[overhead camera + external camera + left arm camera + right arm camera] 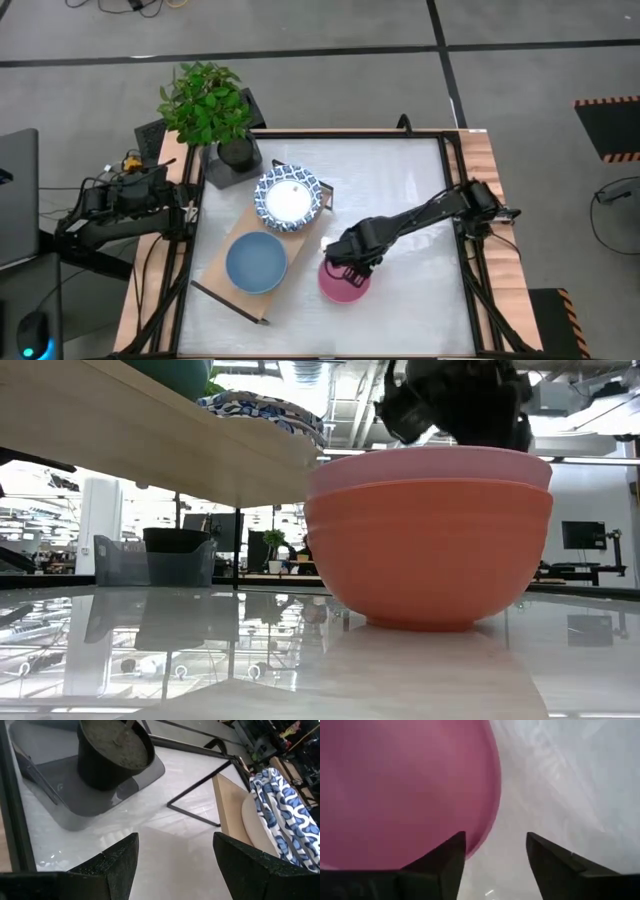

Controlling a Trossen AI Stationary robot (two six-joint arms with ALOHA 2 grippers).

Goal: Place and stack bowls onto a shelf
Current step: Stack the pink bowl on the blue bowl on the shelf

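A pink bowl (345, 284) sits nested in a red bowl (430, 560), and the red bowl's base rests on the table. My right gripper (350, 264) hovers over the pink bowl's far rim. It is open, with one finger (451, 856) over the bowl's inside and the other (545, 857) outside the rim (490, 827). The light-wood shelf (240, 235) lies diagonally on the table. It carries a blue-and-white patterned bowl (288, 197) and a plain blue bowl (256, 262). My left gripper (175, 862) waits open at the table's left edge.
A black plant pot (236, 152) with a leafy plant stands on a grey tray (75, 805) at the far left corner, next to the shelf's far black end frame (200, 785). Wooden strips (490, 250) edge the table. Bare white tabletop (410, 190) lies right of the shelf.
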